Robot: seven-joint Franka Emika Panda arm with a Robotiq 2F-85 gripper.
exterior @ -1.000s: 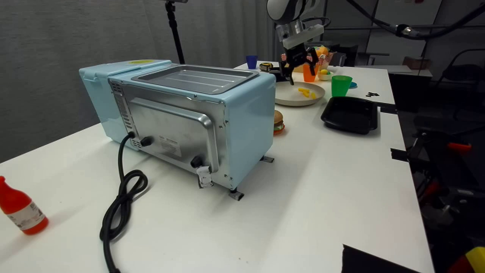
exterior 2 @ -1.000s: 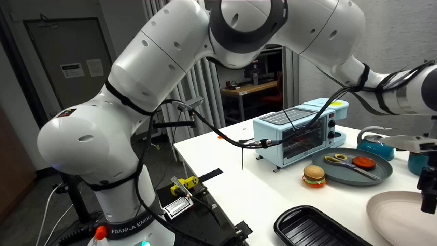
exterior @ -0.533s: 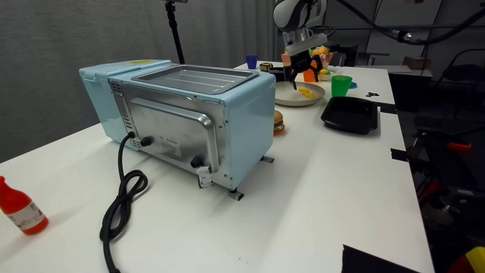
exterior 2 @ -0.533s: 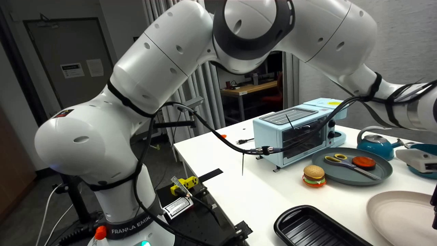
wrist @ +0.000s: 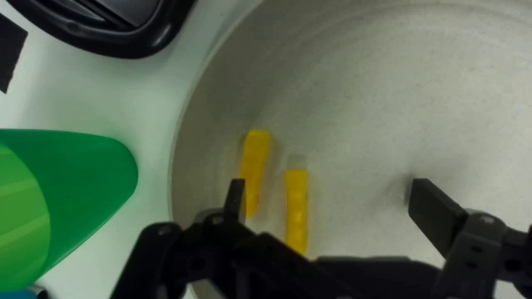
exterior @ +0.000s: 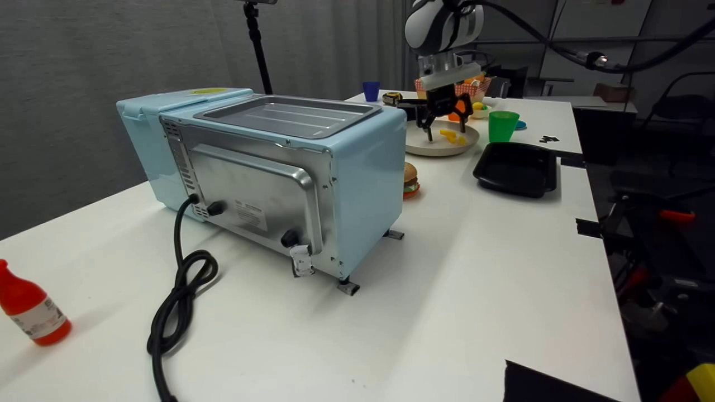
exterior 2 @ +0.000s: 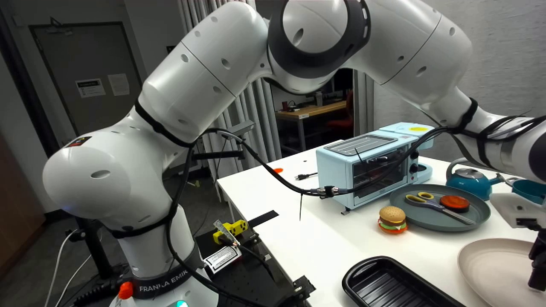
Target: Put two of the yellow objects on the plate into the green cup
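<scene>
The plate (wrist: 374, 83) lies flat on the table and also shows in both exterior views (exterior: 419, 147) (exterior 2: 490, 266). Two slim yellow pieces lie side by side on it in the wrist view, the left one (wrist: 254, 162) and the right one (wrist: 296, 203). Yellow pieces (exterior: 448, 133) also show in an exterior view. My gripper (wrist: 326, 187) is open, low over the plate and pointing down. The right piece lies between the fingers; the left finger partly covers the left piece. Whether the fingertips touch the plate, I cannot tell. The green cup (wrist: 87, 174) stands upright beside the plate, also in an exterior view (exterior: 503, 126).
A black tray (exterior: 516, 170) sits near the plate and cup. An orange container (exterior: 454, 116) and a basket (exterior: 480, 89) stand behind. A toy burger (exterior 2: 392, 220), a grey plate (exterior 2: 431, 224) with scissors, a blue toaster oven (exterior 2: 362, 170) and a kettle (exterior 2: 471, 184) are nearby.
My open gripper has moved down toward the plate and the yellow pieces. The pieces and the cup have not moved.
</scene>
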